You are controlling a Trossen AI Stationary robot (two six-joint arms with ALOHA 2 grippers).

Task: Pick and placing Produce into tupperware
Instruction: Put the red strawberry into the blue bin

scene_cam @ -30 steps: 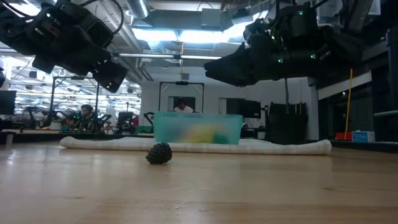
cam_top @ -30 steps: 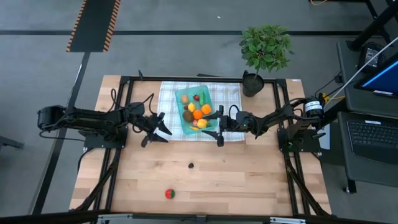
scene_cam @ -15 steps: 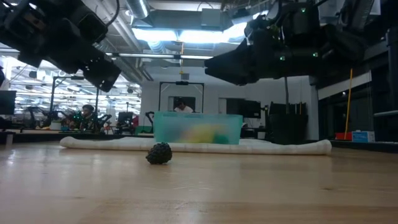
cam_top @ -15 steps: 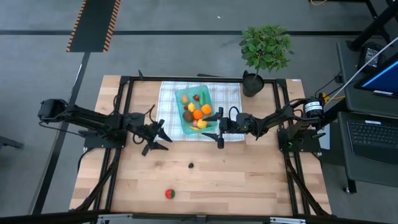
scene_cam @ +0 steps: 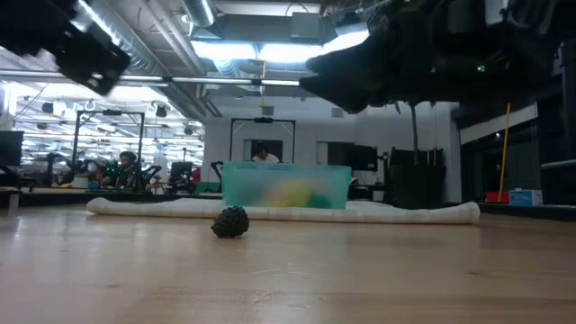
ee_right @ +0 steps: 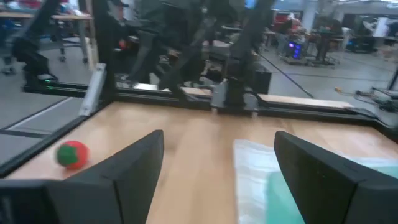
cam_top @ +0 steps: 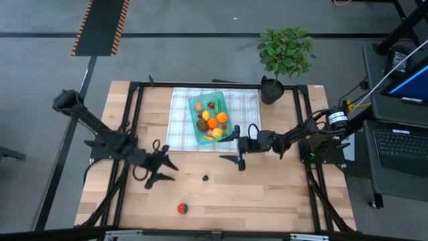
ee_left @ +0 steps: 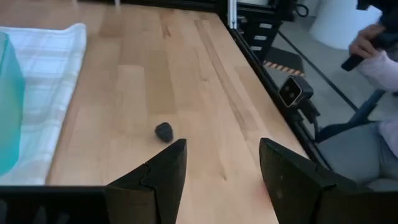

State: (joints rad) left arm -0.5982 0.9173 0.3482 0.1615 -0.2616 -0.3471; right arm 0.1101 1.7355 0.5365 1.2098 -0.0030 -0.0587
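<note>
High view: my left gripper (cam_top: 156, 175) is hanging open and empty over bare wood, near the dark berry (cam_top: 205, 178). My right gripper (cam_top: 235, 160) is gaping wide, empty, just beside the tupperware (cam_top: 198, 133), which is holding most produce (cam_top: 212, 120); a red berry (cam_top: 182, 208) is lying apart.

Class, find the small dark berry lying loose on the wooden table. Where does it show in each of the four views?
High view: dark berry on bare wood, below the blue container.
Low view: centre, before the container.
Left wrist view: on wood beyond the open left pincer.
Right wrist view: not in it.
Shared landmark: the checked cloth.
</note>
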